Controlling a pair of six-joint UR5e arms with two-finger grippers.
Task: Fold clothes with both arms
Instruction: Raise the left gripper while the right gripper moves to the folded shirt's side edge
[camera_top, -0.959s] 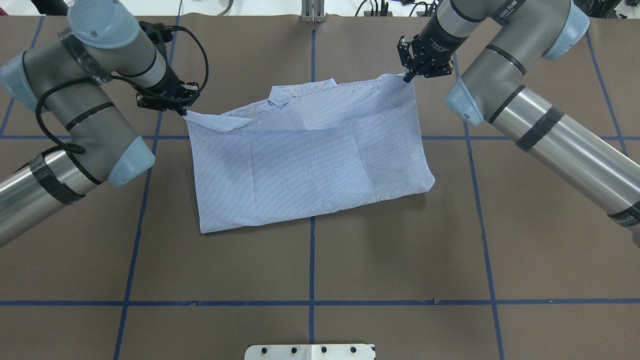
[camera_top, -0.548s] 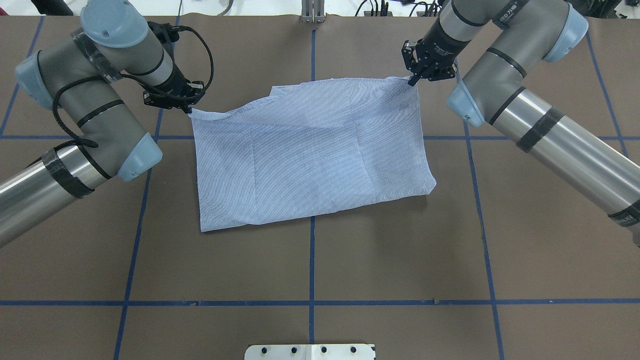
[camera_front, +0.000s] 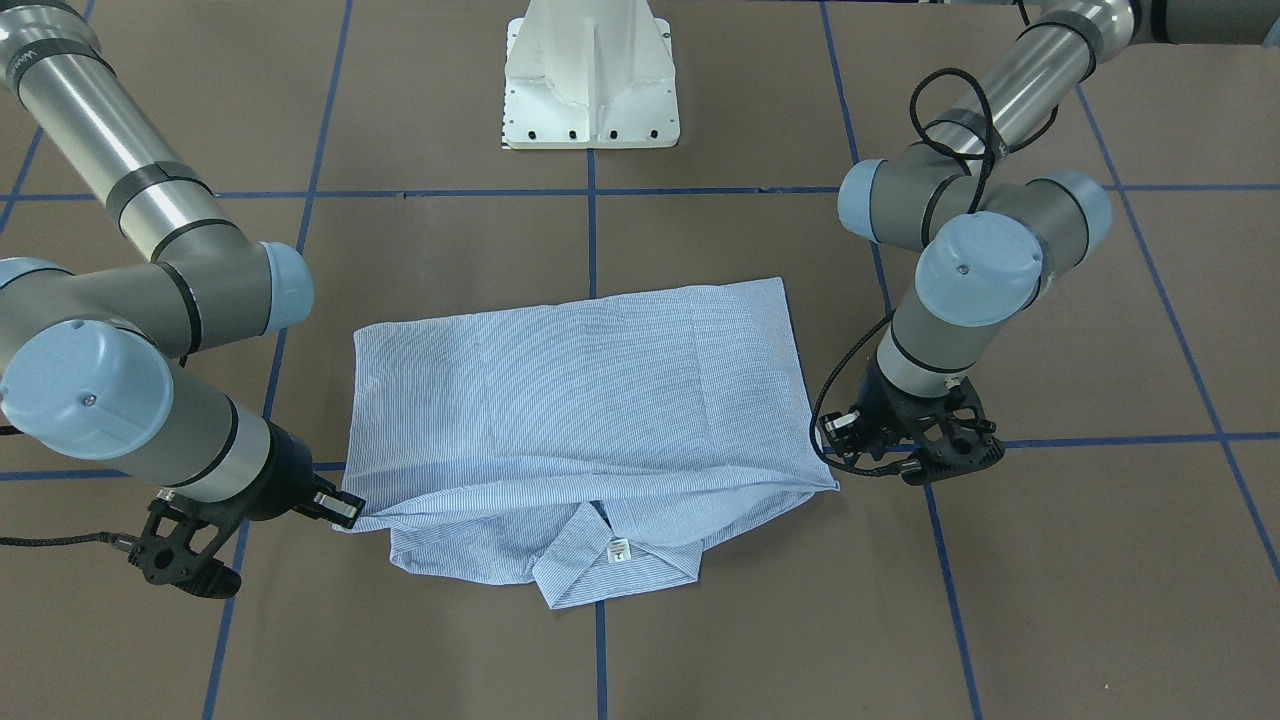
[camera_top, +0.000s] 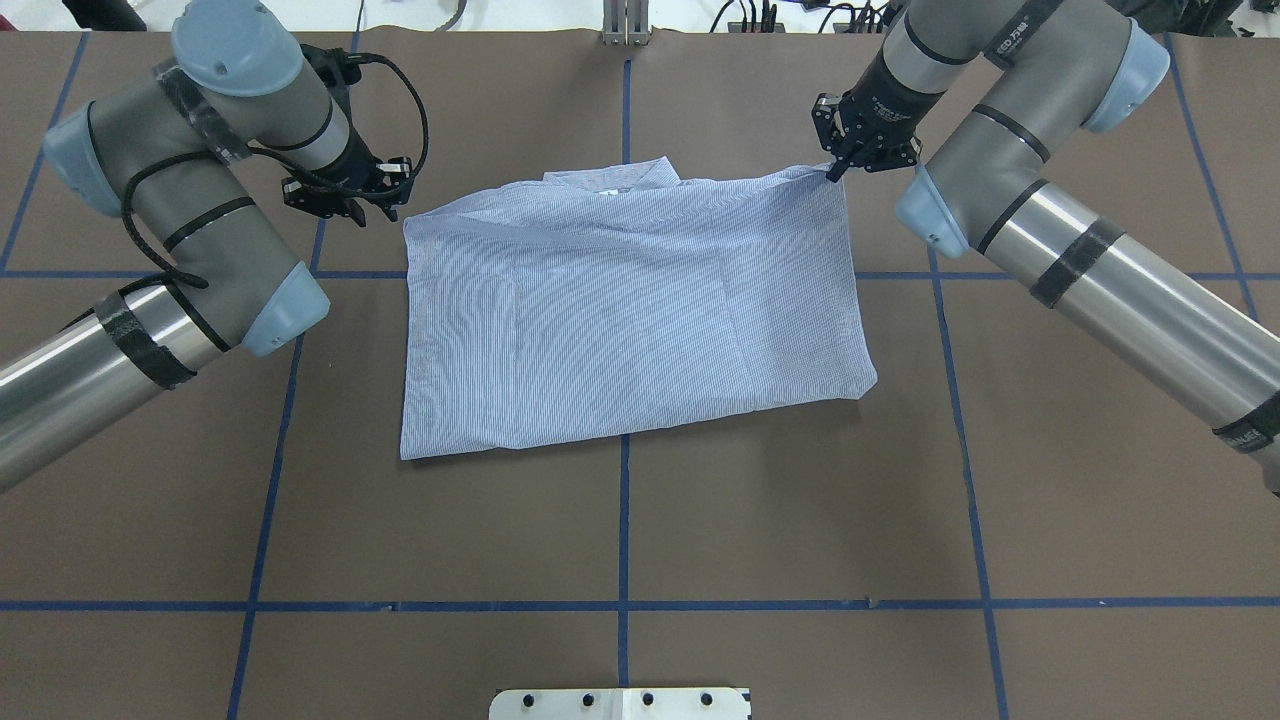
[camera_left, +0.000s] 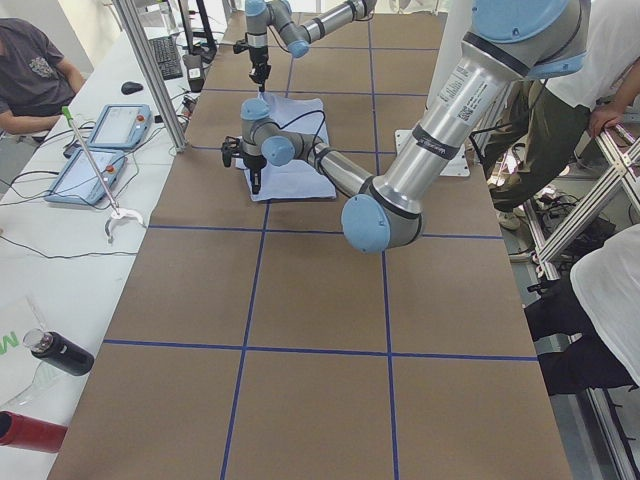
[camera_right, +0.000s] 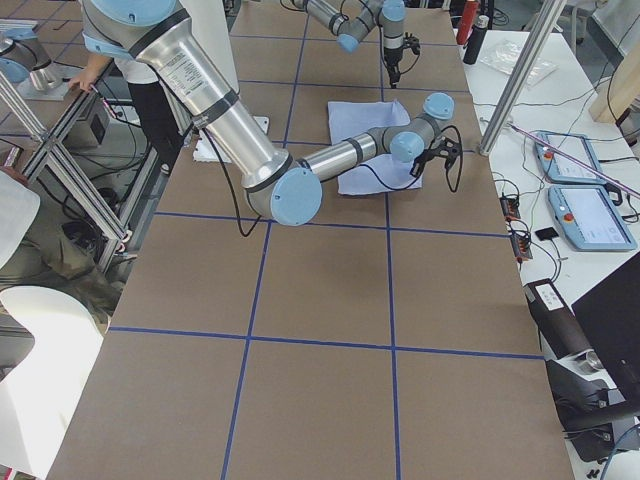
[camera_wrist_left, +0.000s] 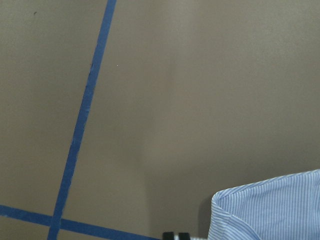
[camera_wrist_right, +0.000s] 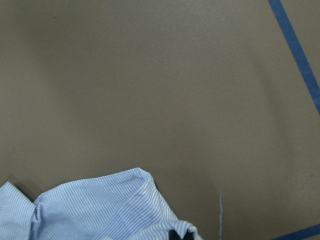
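My right end effector (camera_top: 832, 172) pinches the shirt (camera_top: 620, 320) at the corner farthest from the base (camera_front: 592, 75) on my right side, low over the counter (camera_top: 800, 520). My left end effector (camera_top: 370, 213) hangs just beside the matching corner on my left and holds no cloth. Its fingers are slightly spread.

The shirt lies flat on the counter straight out from the base, well apart from it. I judge that I am at the end of a lengthwise fold. A top layer covers the body and its free edge lies along the side away from the base, just short of the collar (camera_front: 600, 555).

Next, my right side needs to let go and lift clear without dragging that corner, and my left side needs to back off as well. The edge between the two corners looks a little rumpled, so it may want smoothing before I fold again.

The shirt's long axis runs across the counter from my left to my right, slightly skewed, with the right end farther from the base. The collar points away from the base and pokes out past the folded edge with its label showing.
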